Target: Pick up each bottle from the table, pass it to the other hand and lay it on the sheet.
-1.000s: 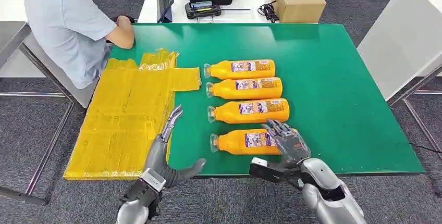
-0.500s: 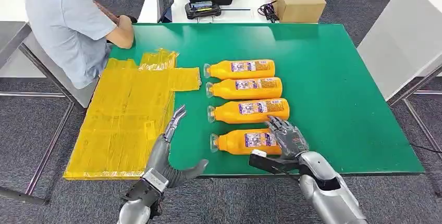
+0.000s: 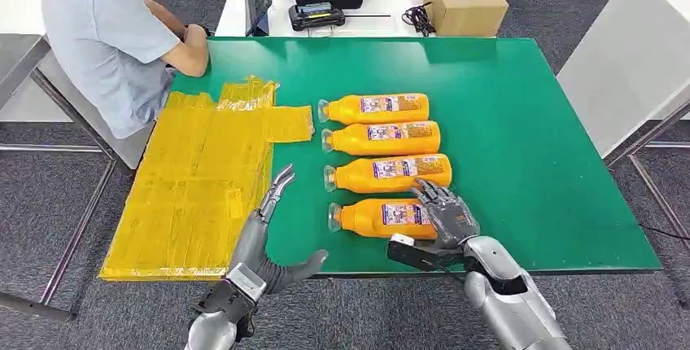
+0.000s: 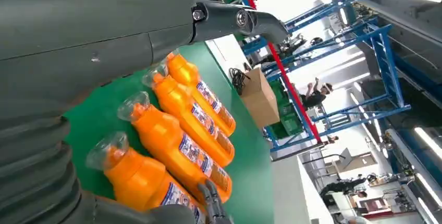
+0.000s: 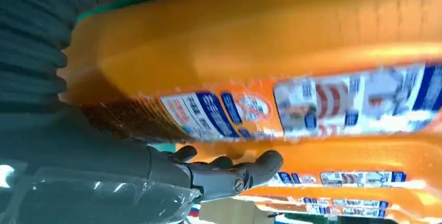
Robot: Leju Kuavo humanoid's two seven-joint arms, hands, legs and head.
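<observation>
Yellow sheet (image 3: pixel 195 179) lies flat on the left part of the green tabletop (image 3: pixel 529 163), overhanging its near-left edge. Left robot hand (image 3: pixel 264 232) hovers above the sheet's right border, fingers spread, holding nothing. Four orange bottles lie on their sides in a column, clear caps pointing toward the sheet. Nearest bottle (image 3: pixel 378 218) sits close to the tabletop's front edge; right robot hand (image 3: pixel 446 213) rests on its base end, fingers draped over it, grip not closed. Open green surface lies right of the bottles.
</observation>
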